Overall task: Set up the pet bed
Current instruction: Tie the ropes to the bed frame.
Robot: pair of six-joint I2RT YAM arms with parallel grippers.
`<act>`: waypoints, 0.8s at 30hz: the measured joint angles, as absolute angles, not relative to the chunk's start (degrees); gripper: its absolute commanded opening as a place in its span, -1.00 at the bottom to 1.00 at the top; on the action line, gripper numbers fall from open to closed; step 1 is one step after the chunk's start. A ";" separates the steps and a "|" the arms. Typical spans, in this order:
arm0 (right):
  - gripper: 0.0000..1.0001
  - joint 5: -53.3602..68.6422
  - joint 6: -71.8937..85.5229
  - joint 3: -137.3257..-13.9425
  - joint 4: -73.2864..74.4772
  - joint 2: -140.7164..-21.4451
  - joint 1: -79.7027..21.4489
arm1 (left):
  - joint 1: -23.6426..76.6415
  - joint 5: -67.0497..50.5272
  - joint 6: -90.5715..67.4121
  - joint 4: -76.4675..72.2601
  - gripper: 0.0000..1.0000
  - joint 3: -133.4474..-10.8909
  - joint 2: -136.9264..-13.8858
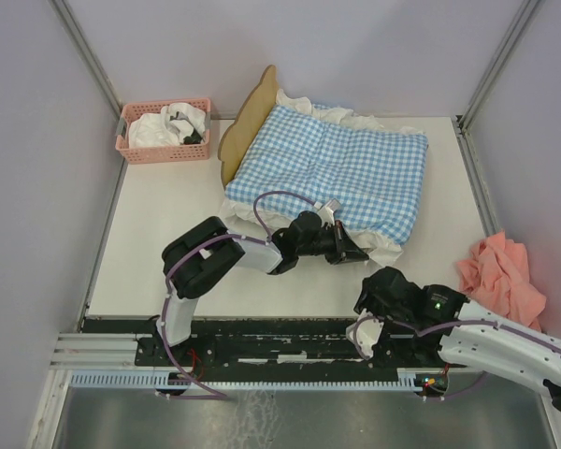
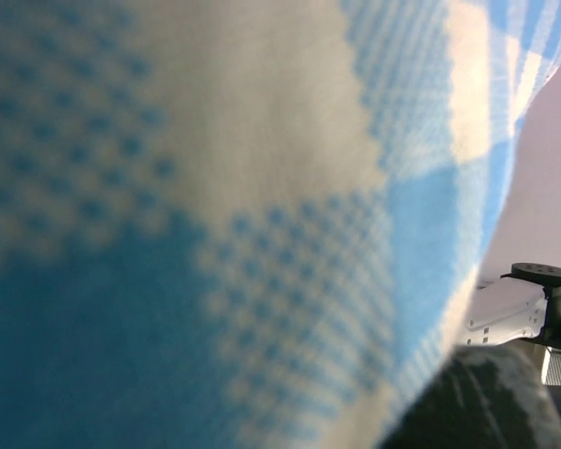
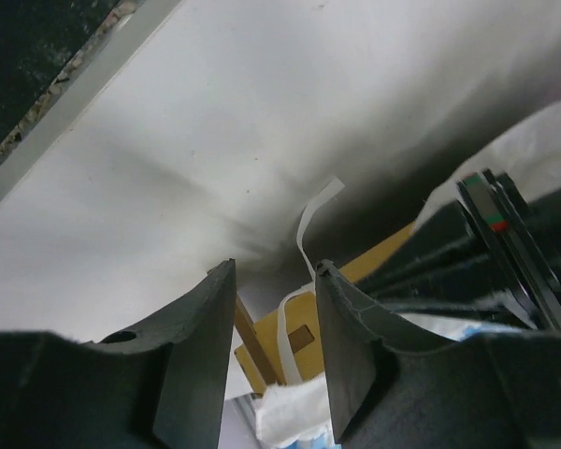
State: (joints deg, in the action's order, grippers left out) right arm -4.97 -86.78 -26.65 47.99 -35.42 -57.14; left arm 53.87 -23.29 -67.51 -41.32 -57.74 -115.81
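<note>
The pet bed stands at the back middle of the table, with only its wavy light-wood headboard (image 1: 246,123) showing at the left end. The blue-white gingham bedding (image 1: 341,168) covers the rest of the frame. My left gripper (image 1: 357,249) is at the bedding's near ruffled edge, its fingers drawn to a point on the fabric. In the left wrist view the gingham (image 2: 262,234) fills the frame and hides the fingertips. My right gripper (image 1: 376,292) hovers low near the table's front, open and empty (image 3: 276,271). Beyond its fingers lie a corner of the wooden frame (image 3: 266,369) and the white ruffle.
A pink plastic basket (image 1: 129,150) with white cloth stands at the back left. A pink cloth (image 1: 500,271) lies crumpled at the right edge. The black mounting rail (image 1: 280,341) runs along the front. Grey walls close in the left, back and right sides.
</note>
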 measured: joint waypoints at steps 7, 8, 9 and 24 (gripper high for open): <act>-0.07 -12.58 -93.25 -24.60 39.64 -47.13 -59.66 | 53.47 -24.21 -68.40 -42.17 -0.95 -57.69 -115.66; -0.07 -13.52 -93.69 -24.38 38.15 -48.75 -59.70 | 53.45 -24.23 -68.53 -42.19 -0.95 -57.67 -115.57; -0.07 -14.92 -94.13 -24.16 36.53 -50.94 -59.81 | 53.43 -24.23 -68.62 -42.24 -0.95 -57.67 -115.52; -0.01 -31.51 -93.34 -26.30 20.78 -81.62 -60.23 | 53.21 -24.34 -68.73 -42.63 -0.95 -56.95 -115.00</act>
